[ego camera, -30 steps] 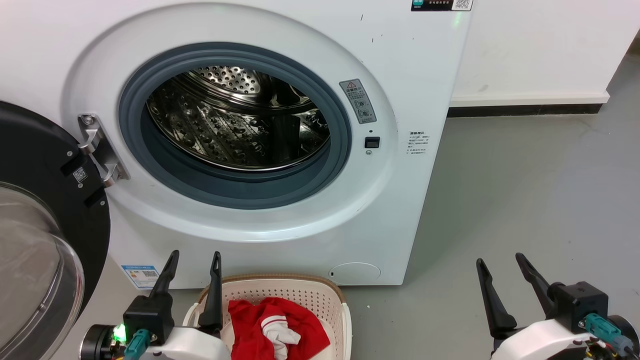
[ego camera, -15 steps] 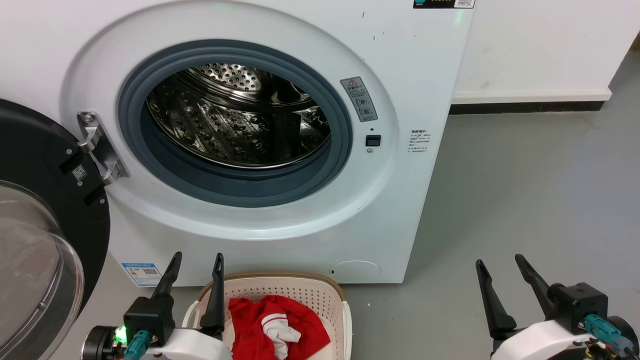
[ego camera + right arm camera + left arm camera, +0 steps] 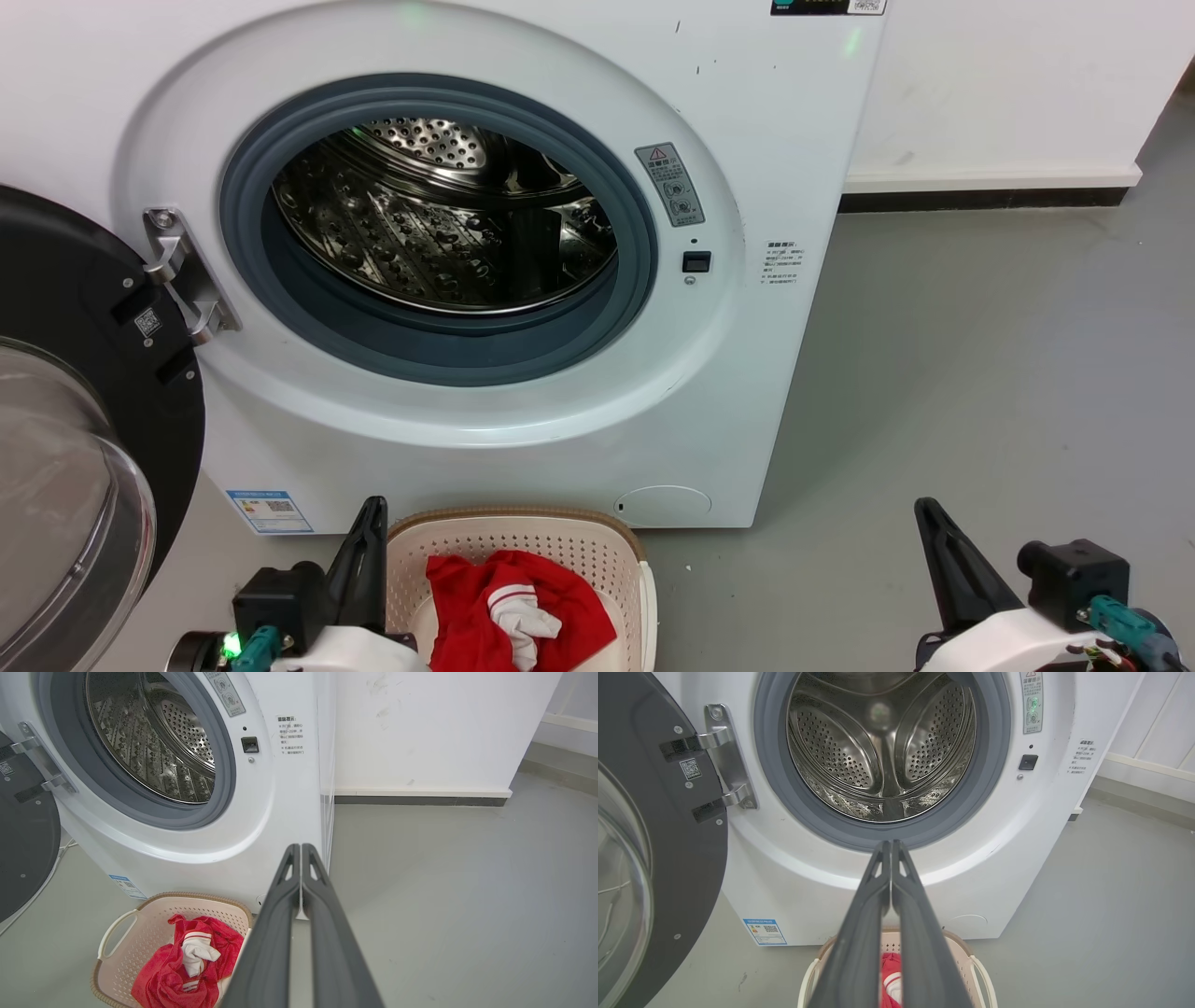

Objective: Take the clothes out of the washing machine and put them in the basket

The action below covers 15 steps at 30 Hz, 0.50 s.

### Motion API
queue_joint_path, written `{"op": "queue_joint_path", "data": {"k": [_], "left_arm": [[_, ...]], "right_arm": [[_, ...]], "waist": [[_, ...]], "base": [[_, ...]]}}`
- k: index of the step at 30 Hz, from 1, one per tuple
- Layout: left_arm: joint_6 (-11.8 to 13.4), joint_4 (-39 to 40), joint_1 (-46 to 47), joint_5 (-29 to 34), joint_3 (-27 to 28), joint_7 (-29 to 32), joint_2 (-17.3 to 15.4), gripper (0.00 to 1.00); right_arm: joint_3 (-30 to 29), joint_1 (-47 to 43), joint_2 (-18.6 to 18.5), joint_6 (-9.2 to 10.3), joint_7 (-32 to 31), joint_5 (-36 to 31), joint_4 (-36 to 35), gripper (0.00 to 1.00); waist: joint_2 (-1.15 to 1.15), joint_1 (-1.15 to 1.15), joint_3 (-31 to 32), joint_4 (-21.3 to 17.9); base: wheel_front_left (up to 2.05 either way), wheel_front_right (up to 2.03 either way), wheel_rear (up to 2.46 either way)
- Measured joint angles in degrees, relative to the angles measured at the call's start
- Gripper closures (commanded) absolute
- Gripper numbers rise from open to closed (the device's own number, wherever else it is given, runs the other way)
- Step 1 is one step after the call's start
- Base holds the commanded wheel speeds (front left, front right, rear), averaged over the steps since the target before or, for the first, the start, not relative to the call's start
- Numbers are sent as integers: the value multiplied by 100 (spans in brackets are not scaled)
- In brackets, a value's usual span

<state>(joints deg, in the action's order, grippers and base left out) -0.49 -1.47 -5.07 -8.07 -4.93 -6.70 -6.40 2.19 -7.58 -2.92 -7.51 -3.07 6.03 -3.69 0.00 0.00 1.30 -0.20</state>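
The red clothes (image 3: 509, 607) with a white striped part lie bunched inside the cream basket (image 3: 560, 546), which stands on the floor in front of the washing machine (image 3: 747, 140). The steel drum (image 3: 439, 215) holds nothing that I can see. The dark-framed door (image 3: 65, 411) hangs open at the left. My left gripper (image 3: 372, 509) is shut, just left of the basket's rim. My right gripper (image 3: 926, 509) is shut above bare floor at the lower right. In the wrist views the left gripper (image 3: 891, 843) and the right gripper (image 3: 300, 846) both have fingertips pressed together, holding nothing. The clothes (image 3: 187, 961) and basket (image 3: 121, 942) also show at the right wrist view's lower left.
Grey floor (image 3: 980, 355) stretches to the right of the machine up to a white wall with a dark skirting (image 3: 980, 201). The open door takes up the space at the left of the machine.
Both grippers have shut: each pair of fingers, spread a second ago, is now pressed together. Both have also dropped slightly lower in the head view. The clothes and basket have not moved.
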Motion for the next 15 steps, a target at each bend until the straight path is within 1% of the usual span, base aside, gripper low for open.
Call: {"op": "queue_joint_path", "data": {"k": [15], "left_arm": [[-113, -253, 112, -1651, 209, 259, 82, 100]], "right_arm": [[-31, 163, -74, 0, 19, 1820, 352, 100]], "waist": [[0, 0, -18, 3]], "base": [[0, 0, 0]]}}
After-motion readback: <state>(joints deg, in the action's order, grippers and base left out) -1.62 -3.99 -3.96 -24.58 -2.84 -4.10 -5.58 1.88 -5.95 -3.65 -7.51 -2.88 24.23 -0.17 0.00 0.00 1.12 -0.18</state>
